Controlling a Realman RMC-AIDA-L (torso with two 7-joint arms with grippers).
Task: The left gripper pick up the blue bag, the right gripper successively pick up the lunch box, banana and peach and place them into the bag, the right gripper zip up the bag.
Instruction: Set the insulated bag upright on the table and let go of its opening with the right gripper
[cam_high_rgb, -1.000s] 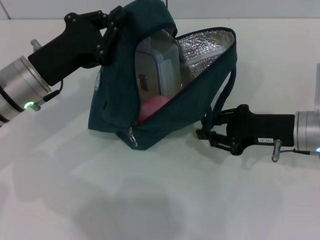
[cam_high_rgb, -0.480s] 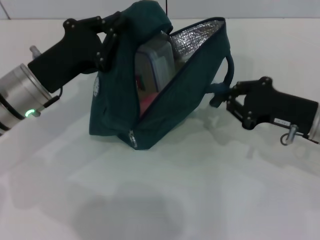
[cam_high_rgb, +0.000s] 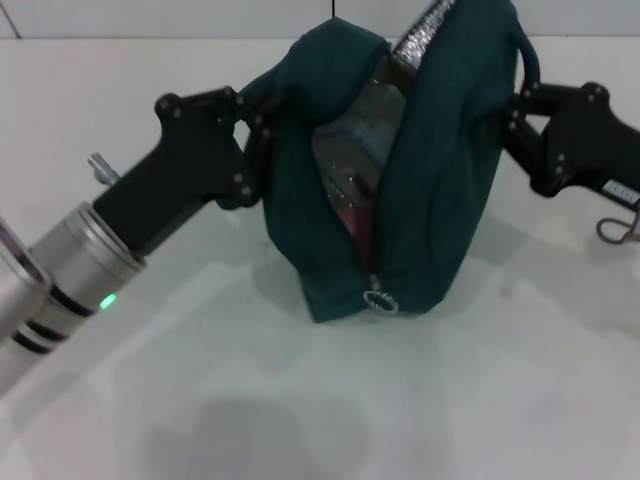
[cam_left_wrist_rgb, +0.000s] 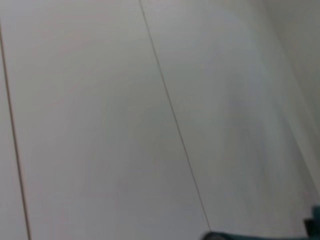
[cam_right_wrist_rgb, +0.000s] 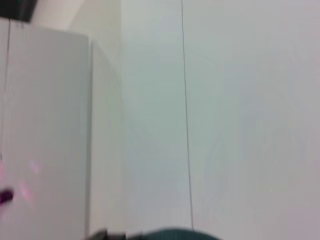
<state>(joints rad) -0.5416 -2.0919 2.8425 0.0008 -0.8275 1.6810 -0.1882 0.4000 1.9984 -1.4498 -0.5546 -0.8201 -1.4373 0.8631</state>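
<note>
One blue bag (cam_high_rgb: 440, 170), two grippers

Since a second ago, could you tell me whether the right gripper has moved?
Yes. The right gripper has risen up the far right side of the blue bag, away from the table.

A plain white table (cam_high_rgb: 300, 420) fills the lower part of the head view, with soft grey shadows across its lower left. Along the top edge of the frame a pale wall (cam_high_rgb: 150, 15) meets it. Both wrist views show pale panels crossed by thin dark seams.
</note>
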